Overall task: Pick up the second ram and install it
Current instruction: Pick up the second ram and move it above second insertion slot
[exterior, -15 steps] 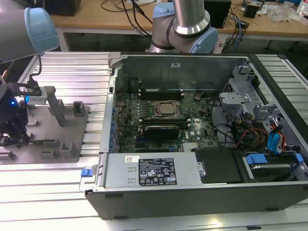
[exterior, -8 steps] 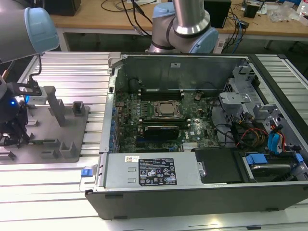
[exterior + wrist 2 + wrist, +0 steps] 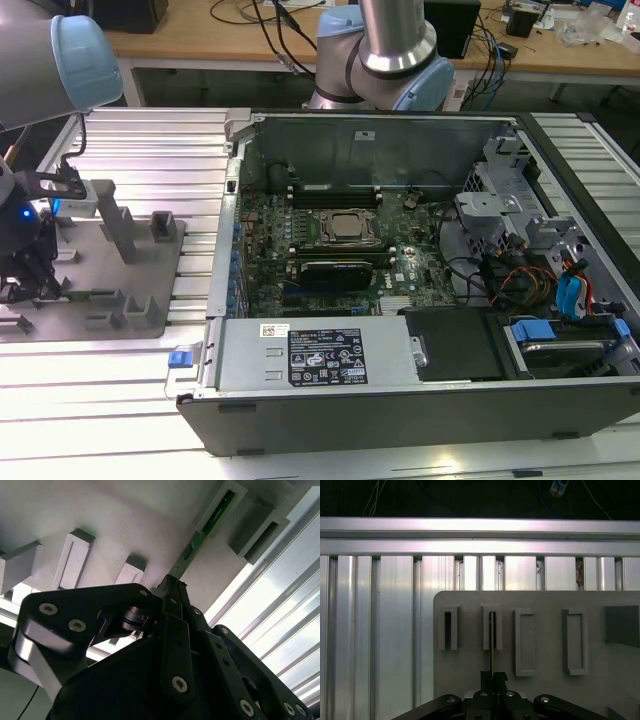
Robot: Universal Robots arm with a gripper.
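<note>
The second ram is a thin green stick standing on edge in a slot of the grey plastic fixture. In the first wrist view the second ram appears edge-on, rising out of its slot. My gripper is shut on the near end of the stick, with a black finger pressed against each side. In the exterior view the gripper hangs low over the fixture at the far left, outside the computer case.
The open computer case lies to the exterior view's right of the fixture, with its motherboard, memory slots, silver processor and black card. Ribbed aluminium table rails surround the fixture. Several empty fixture slots sit beside the stick.
</note>
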